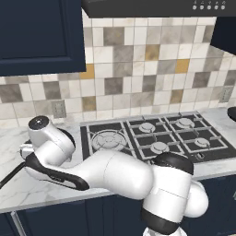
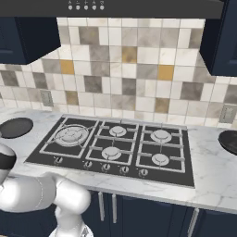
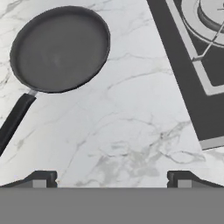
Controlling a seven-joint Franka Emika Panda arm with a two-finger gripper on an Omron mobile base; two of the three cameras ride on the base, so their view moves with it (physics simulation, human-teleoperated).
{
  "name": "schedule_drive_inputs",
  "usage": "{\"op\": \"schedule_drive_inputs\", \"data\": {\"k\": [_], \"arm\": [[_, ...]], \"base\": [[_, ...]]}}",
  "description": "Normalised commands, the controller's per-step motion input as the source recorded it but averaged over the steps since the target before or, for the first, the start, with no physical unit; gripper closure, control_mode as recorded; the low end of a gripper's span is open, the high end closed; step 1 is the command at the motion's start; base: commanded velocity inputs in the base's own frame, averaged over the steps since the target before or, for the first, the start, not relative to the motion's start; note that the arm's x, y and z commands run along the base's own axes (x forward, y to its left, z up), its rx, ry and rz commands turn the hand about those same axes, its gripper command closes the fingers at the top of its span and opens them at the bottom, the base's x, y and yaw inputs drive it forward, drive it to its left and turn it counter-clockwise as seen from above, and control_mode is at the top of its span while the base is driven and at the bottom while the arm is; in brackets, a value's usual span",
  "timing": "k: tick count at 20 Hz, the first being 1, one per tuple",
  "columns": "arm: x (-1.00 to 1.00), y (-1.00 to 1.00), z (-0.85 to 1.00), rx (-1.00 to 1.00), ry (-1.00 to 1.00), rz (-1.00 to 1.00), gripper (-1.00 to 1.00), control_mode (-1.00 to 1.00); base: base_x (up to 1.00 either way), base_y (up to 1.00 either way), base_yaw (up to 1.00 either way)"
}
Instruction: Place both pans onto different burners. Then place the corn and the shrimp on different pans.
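I am working the first step, fetching a pan for a burner. My tool point(image 3: 112, 178) is hovering over the marble counter point(image 3: 131, 131) with its tips spread wide, gripping nothing. The black-handled pan point(image 3: 60, 48) is lying ahead and to the left of the tool, empty, with its handle point(image 3: 15, 118) running back toward the left tip. The cooktop point(image 3: 197, 87) is sitting ahead to the right. Next, I judge, I should be swinging left and dropping over that handle. The other pan point(image 2: 230, 140), beyond the cooktop's far side, is looking empty too.
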Motion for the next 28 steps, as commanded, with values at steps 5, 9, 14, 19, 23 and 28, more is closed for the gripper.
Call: {"op": "schedule_drive_inputs", "data": {"k": [5, 9, 14, 19, 23, 28], "arm": [[0.20, 0.45, -0.15, 0.00, 0.00, 0.00, -1.00, -1.00], [0.21, 0.44, -0.16, 0.00, 0.00, 0.00, -1.00, -1.00], [0.26, 0.42, -0.27, 0.00, 0.00, 0.00, -1.00, -1.00], [0.30, 0.36, -0.26, 0.00, 0.00, 0.00, -1.00, -1.00], [0.32, 0.37, -0.30, 0.00, 0.00, 0.00, -1.00, -1.00], [0.31, 0.34, -0.33, 0.00, 0.00, 0.00, -1.00, -1.00]], "base": [[0.00, 0.00, 0.00], [0.00, 0.00, 0.00], [0.00, 0.00, 0.00], [0.00, 0.00, 0.00], [0.00, 0.00, 0.00], [0.00, 0.00, 0.00]]}}
